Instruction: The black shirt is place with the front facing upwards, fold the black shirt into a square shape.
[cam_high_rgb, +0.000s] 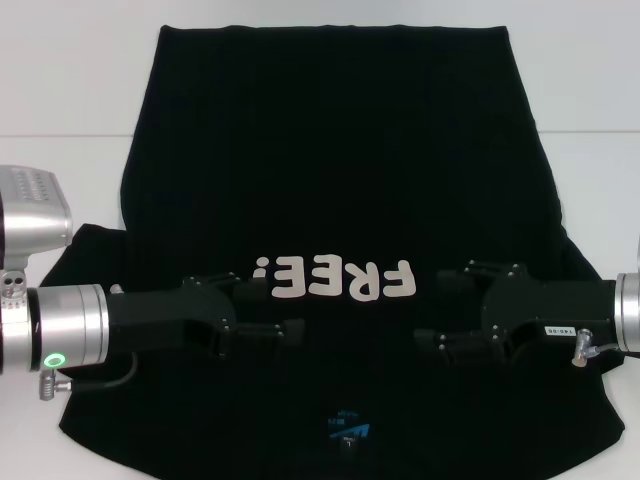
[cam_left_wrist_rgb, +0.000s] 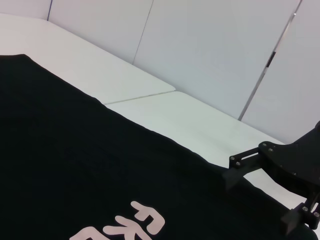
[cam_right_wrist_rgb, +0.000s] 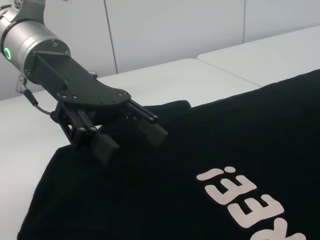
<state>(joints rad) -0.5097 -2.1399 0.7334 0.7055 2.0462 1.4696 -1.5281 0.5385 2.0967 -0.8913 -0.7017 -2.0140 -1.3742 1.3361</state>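
Observation:
The black shirt lies flat on the white table, front up, hem at the far side. Its off-white "FREE!" lettering reads upside down to me, and the small blue neck label is at the near edge. My left gripper reaches in from the left, just above the chest area beside the lettering. The right wrist view shows it open, low over the cloth near a sleeve. My right gripper mirrors it from the right. It stands open over the shirt in the left wrist view.
The white table shows bare around the shirt at the far left and far right, with a seam line across it. Pale wall panels stand behind the table. Both sleeves spread out toward the near corners.

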